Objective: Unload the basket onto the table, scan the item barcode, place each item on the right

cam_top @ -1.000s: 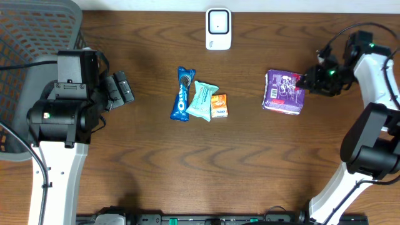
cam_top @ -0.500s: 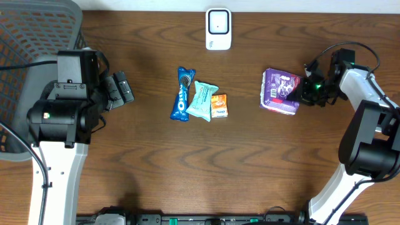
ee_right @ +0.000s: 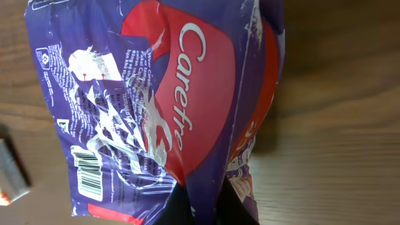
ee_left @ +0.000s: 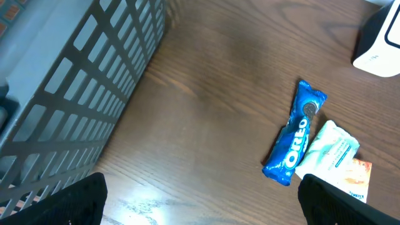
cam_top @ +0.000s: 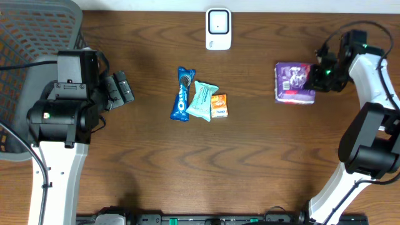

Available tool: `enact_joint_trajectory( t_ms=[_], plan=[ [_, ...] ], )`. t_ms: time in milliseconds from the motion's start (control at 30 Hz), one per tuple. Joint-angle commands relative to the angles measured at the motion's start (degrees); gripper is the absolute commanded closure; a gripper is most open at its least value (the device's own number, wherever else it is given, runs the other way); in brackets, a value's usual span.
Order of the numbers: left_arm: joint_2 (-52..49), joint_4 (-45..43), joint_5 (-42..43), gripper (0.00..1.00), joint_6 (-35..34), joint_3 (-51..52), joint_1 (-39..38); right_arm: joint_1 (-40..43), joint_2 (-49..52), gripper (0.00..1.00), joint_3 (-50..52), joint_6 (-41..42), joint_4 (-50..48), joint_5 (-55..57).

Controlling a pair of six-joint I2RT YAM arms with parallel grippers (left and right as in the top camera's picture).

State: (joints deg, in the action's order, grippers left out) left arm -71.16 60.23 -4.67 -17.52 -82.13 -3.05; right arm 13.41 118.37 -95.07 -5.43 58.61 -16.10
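Observation:
My right gripper (cam_top: 317, 75) is shut on the edge of a purple Carefree package (cam_top: 295, 82), holding it at the right side of the table. In the right wrist view the pack (ee_right: 156, 94) fills the frame, its purple film pinched in my gripper (ee_right: 209, 200), and its barcode (ee_right: 87, 169) shows at lower left. The white scanner (cam_top: 218, 28) stands at the back centre, apart from the package. At the left, beside the basket, my left gripper (cam_top: 122, 87) stands open and empty, seen also in the left wrist view (ee_left: 206, 209).
A blue Oreo pack (cam_top: 182, 94), a teal packet (cam_top: 202, 100) and a small orange packet (cam_top: 219, 105) lie together mid-table. A grey mesh basket (cam_top: 31, 37) fills the back left corner. The scanner (ee_left: 378, 44) shows at the left wrist view's top right.
My right gripper closed on the purple package's right edge, then carried it to the right and toward the back. The left arm has not moved.

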Motion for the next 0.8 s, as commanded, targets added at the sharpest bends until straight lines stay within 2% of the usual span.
enact_joint_trajectory(
  t_ms=[0,167,200,233,267,433,600,767],
  plan=[
    [-0.2,0.2,-0.5,0.02,0.8,-0.6,0.2,-0.1,0.1,0.99,-1.7,-1.9,0.6,3.6],
    [-0.2,0.2,-0.5,0.02,0.8,-0.6,0.2,-0.1,0.1,0.83,-1.7,-1.9,1.6,3.6],
    [-0.2,0.2,-0.5,0.02,0.8,-0.6,0.2,-0.1,0.1,0.76,-1.7,-1.9,1.9,3.6],
    [-0.2,0.2,-0.5,0.02,0.8,-0.6,0.2,-0.1,0.1,0.62,-1.7,-1.9,2.2,3.6],
    [-0.2,0.2,-0.5,0.02,0.8,-0.6,0.2,-0.1,0.1,0.53,-1.7,-1.9,2.5,3.6],
    [-0.2,0.2,-0.5,0.02,0.8,-0.6,0.2,-0.2,0.0,0.51,-3.4,-0.4,5.3,3.6],
    [-0.2,0.2,-0.5,0.02,0.8,-0.6,0.2,-0.8,0.0,0.51,-11.2,0.0,11.9,3.2],
    [-0.2,0.2,-0.5,0.02,0.8,-0.6,0.2,-3.3,0.0,0.52,-18.8,0.7,18.0,-3.8]
  ],
)
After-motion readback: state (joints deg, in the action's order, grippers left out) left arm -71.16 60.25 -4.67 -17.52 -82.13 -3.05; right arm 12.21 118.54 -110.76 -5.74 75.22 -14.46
